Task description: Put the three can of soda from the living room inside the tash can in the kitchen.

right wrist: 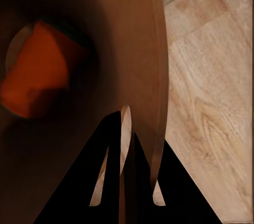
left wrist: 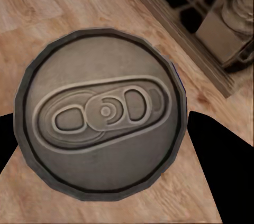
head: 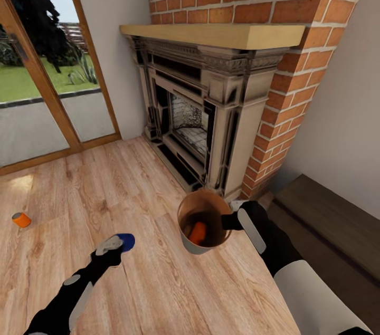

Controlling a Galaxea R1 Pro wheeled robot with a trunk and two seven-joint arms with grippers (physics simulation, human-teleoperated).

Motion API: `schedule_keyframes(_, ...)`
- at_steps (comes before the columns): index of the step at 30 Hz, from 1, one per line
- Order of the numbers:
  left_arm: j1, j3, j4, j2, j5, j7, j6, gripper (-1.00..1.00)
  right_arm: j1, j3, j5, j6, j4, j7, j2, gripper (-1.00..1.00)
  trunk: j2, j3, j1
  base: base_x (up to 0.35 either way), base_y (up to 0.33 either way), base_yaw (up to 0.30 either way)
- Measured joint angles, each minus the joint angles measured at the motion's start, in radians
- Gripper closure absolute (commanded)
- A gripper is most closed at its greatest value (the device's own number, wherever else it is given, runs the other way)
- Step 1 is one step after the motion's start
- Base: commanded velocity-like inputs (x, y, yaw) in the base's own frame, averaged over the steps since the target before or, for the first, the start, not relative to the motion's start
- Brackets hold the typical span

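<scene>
My left gripper (head: 117,245) clamps the blue can (head: 125,241), its silver top (left wrist: 100,113) facing my wrist, long axis along the fingers. My right gripper (head: 232,220) pinches the rim of the copper-lined bucket (head: 186,240), which holds one orange can (head: 197,232) tilted. The second orange can (head: 21,219) lies on the wood floor (head: 132,187), far left.

1. The tash can (head: 188,242) is grey outside and shiny copper-brown inside; an orange can (head: 197,233) lies in it.
2. A second orange can (head: 21,219) has a silver top.
3. The blue can (head: 125,241) has a grey-silver lid (left wrist: 100,114).
4. The floor (head: 132,192) is pale wood grain.
5. The fireplace (head: 206,113) has red brick, a pale ornate surround and a tan mantel.
6. Both arms are black with white panels.
</scene>
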Motion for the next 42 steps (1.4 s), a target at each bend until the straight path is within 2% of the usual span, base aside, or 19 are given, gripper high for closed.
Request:
schedule_keyframes(1,0.0,0.003,-0.025,0.001,0.0,-0.034,0.033,1.0,0.0,0.0,0.002,0.001,0.003,0.0,0.0,1.0,0.0,0.0,0.0,0.0,0.0,0.0)
schedule_keyframes(3,0.0,0.03,-0.133,0.016,0.002,-0.163,0.191,1.0,0.0,0.001,0.002,0.0,0.014,-0.001,0.0,1.0,0.0,0.0,0.0,0.0,0.0,0.0)
schedule_keyframes(4,0.0,0.044,-0.161,0.022,0.0,-0.193,0.231,1.0,0.0,0.001,0.002,0.0,0.018,-0.001,0.0,1.0,0.0,0.0,0.0,0.0,0.0,0.0)
schedule_keyframes(5,0.0,0.078,-0.208,0.032,0.003,-0.246,0.294,1.0,0.0,0.001,0.001,-0.001,0.028,-0.001,0.0,1.0,0.0,0.0,0.0,0.0,0.0,0.0)
schedule_keyframes(6,0.0,0.096,-0.231,0.036,0.001,-0.273,0.321,1.0,0.0,0.001,0.002,0.0,0.035,-0.002,0.0,1.0,0.0,0.0,0.0,0.0,0.0,0.0)
schedule_keyframes(7,-0.001,0.145,-0.28,0.045,0.004,-0.345,0.38,1.0,0.0,0.002,0.002,-0.004,0.058,-0.002,0.0,1.0,0.0,0.0,0.0,0.0,0.0,0.0)
schedule_keyframes(8,0.0,0.159,-0.298,0.047,0.0,-0.371,0.399,1.0,0.0,0.003,0.007,-0.001,0.075,-0.002,0.0,1.0,0.0,0.0,0.0,0.0,0.0,0.0)
schedule_keyframes(10,0.0,0.191,-0.344,0.053,0.0,-0.459,0.471,1.0,0.0,0.005,0.026,0.0,0.097,-0.003,0.0,1.0,0.0,0.0,0.0,0.0,0.0,0.0)
schedule_keyframes(13,0.0,0.206,-0.373,0.072,-0.001,-0.551,0.54,1.0,0.0,0.005,0.03,-0.007,0.114,-0.002,0.0,1.0,0.0,0.0,0.0,0.0,0.0,0.0)
schedule_keyframes(17,0.0,0.213,-0.404,0.1,0.0,-0.643,0.587,1.0,0.0,0.015,0.024,-0.015,0.173,-0.002,0.001,1.0,0.0,0.0,0.0,0.0,0.0,0.0)
schedule_keyframes(19,0.0,0.215,-0.419,0.107,0.0,-0.688,0.604,1.0,0.0,0.044,0.032,-0.032,0.195,-0.002,0.001,1.0,0.0,0.0,0.0,0.0,0.0,0.0)
schedule_keyframes(20,0.0,0.219,-0.426,0.11,0.001,-0.72,0.619,1.0,0.0,0.07,0.033,-0.059,0.205,-0.002,0.001,1.0,0.0,0.0,0.0,0.0,0.0,0.0)
schedule_keyframes(23,0.0,0.231,-0.433,0.113,0.001,-0.788,0.644,1.0,0.0,0.118,0.021,-0.103,0.224,-0.002,0.001,1.0,0.0,0.0,0.0,0.0,0.0,0.0)
schedule_keyframes(28,0.0,0.244,-0.436,0.115,0.001,-0.879,0.66,1.0,0.0,0.15,0.025,-0.129,0.258,-0.002,0.002,1.0,0.0,0.0,0.0,0.0,0.0,0.0)
schedule_keyframes(32,0.0,0.249,-0.431,0.114,0.001,-0.924,0.664,1.0,0.0,0.155,0.019,-0.135,0.265,-0.002,0.003,1.0,0.0,0.0,0.0,0.0,0.0,0.0)
schedule_keyframes(37,0.0,0.246,-0.412,0.108,0.001,-0.937,0.664,1.0,0.0,0.156,0.023,-0.136,0.267,-0.002,0.003,1.0,0.0,0.0,0.0,0.0,0.0,0.0)
schedule_keyframes(42,0.0,0.243,-0.379,0.079,0.0,-0.939,0.662,1.0,0.0,0.157,0.021,-0.136,0.267,-0.002,0.003,1.0,0.0,0.0,0.0,0.0,0.0,0.0)
